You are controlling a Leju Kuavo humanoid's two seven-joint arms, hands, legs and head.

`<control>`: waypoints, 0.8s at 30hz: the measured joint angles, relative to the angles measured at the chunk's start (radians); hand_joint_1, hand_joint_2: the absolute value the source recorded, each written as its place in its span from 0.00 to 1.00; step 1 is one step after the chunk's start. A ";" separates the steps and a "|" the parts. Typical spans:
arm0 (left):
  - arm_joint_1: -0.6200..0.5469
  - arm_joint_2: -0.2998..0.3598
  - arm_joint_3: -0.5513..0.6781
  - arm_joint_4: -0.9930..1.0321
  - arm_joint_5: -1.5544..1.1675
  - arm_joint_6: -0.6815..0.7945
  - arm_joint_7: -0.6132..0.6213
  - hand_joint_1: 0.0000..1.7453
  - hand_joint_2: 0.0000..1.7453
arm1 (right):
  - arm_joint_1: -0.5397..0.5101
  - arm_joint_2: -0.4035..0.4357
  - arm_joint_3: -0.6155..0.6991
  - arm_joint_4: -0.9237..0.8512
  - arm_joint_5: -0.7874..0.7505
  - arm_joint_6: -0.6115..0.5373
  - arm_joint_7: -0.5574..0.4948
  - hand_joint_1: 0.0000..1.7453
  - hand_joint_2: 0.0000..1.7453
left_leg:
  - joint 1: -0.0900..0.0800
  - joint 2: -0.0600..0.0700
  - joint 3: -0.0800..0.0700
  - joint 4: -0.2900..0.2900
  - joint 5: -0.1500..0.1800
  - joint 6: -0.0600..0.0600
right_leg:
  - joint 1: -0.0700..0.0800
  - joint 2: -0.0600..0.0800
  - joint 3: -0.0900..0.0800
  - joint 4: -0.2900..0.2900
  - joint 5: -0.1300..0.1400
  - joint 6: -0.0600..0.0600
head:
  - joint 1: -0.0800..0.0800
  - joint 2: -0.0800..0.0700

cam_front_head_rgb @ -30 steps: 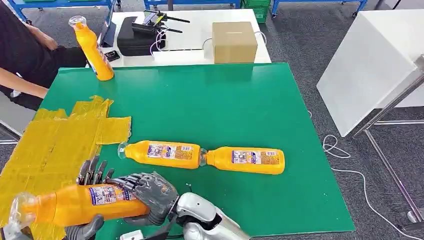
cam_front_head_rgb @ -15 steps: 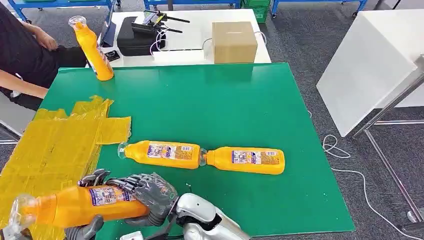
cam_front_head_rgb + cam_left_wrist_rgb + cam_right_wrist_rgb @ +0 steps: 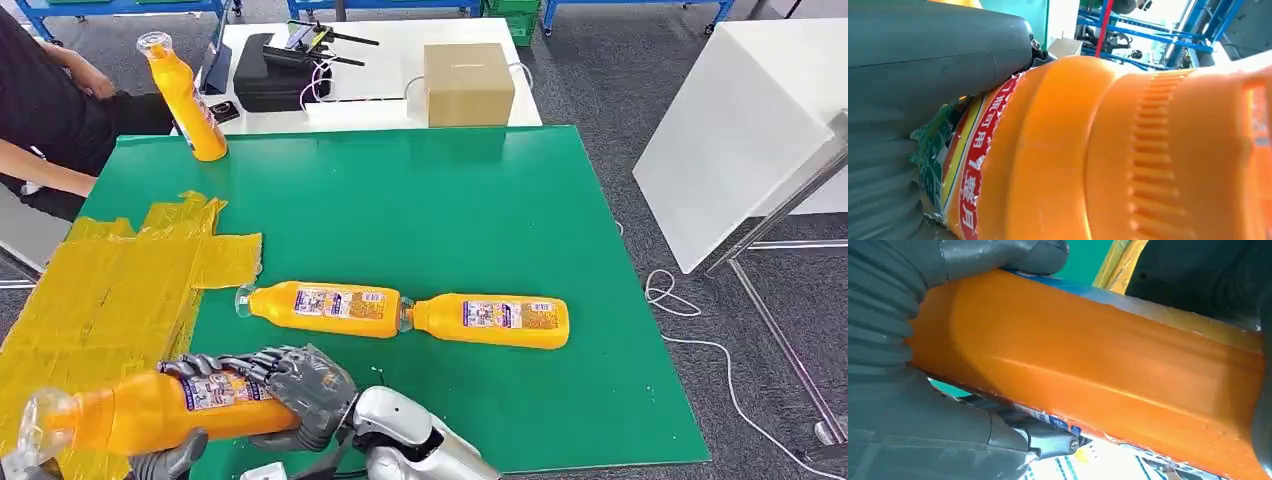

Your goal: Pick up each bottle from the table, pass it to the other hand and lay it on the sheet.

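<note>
An orange bottle (image 3: 150,410) hangs on its side over the near left corner, cap end to the left, partly above the yellow sheet (image 3: 100,290). My right hand (image 3: 305,390) grips its base end. My left hand (image 3: 195,367) lies wrapped over the labelled middle, its thumb under the bottle. In the left wrist view the bottle (image 3: 1098,150) sits against the grey thumb (image 3: 923,60). In the right wrist view the bottle (image 3: 1088,375) is clasped by my right hand (image 3: 898,430). Two more bottles (image 3: 325,308) (image 3: 495,320) lie end to end on the green table (image 3: 450,210).
Another orange bottle (image 3: 185,95) stands upright at the far left corner, beside a seated person (image 3: 40,110). Behind the green table are a cardboard box (image 3: 468,82) and a black case (image 3: 270,70). A white table (image 3: 740,120) stands to the right.
My left hand's fingers, upright and spread behind the bottle a second ago, have folded down over it. The bottle and my right hand have barely moved.
</note>
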 measured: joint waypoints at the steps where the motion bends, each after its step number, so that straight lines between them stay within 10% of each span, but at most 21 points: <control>1: -0.002 0.000 0.000 0.000 -0.001 -0.002 -0.001 1.00 1.00 | 0.000 0.000 -0.001 0.000 0.001 -0.003 0.002 1.00 1.00 | 0.000 0.000 0.000 0.000 0.000 0.000 | 0.000 0.000 0.000 0.000 0.000 0.000 | 0.000 0.000; 15: -0.007 -0.001 0.001 0.001 -0.002 -0.003 -0.001 1.00 1.00 | 0.002 0.000 -0.008 0.000 0.002 -0.004 0.004 0.96 1.00 | 0.000 0.000 0.000 0.000 0.000 0.000 | 0.000 0.000 0.000 0.000 0.000 0.000 | 0.000 0.000; 16: -0.007 -0.001 0.001 0.001 -0.002 -0.003 -0.001 1.00 1.00 | 0.002 0.000 -0.009 0.000 0.002 -0.005 0.004 0.02 1.00 | 0.000 0.000 0.000 0.000 0.000 0.000 | 0.000 0.000 0.000 0.000 0.000 0.000 | 0.000 0.000; 18: -0.011 -0.001 0.001 0.002 -0.004 -0.003 -0.001 1.00 1.00 | 0.003 0.000 -0.012 0.000 0.002 -0.016 0.008 0.00 1.00 | 0.000 0.000 0.000 0.000 0.000 0.000 | 0.000 0.000 0.000 0.000 0.000 0.000 | 0.000 0.000; 19: -0.015 -0.001 0.002 0.003 -0.012 -0.002 -0.001 1.00 1.00 | 0.004 -0.002 -0.018 -0.002 0.002 -0.033 0.013 0.00 0.00 | 0.000 0.000 0.000 0.000 0.000 0.000 | 0.000 0.000 0.000 0.000 0.000 0.000 | 0.000 0.000; 24: -0.049 0.002 0.025 0.001 -0.138 0.108 -0.047 1.00 1.00 | 0.047 -0.027 -0.099 -0.069 0.007 -0.091 0.089 0.00 0.00 | 0.000 -0.001 0.000 0.000 0.000 0.000 | 0.000 0.000 0.000 0.000 0.000 0.000 | -0.001 0.000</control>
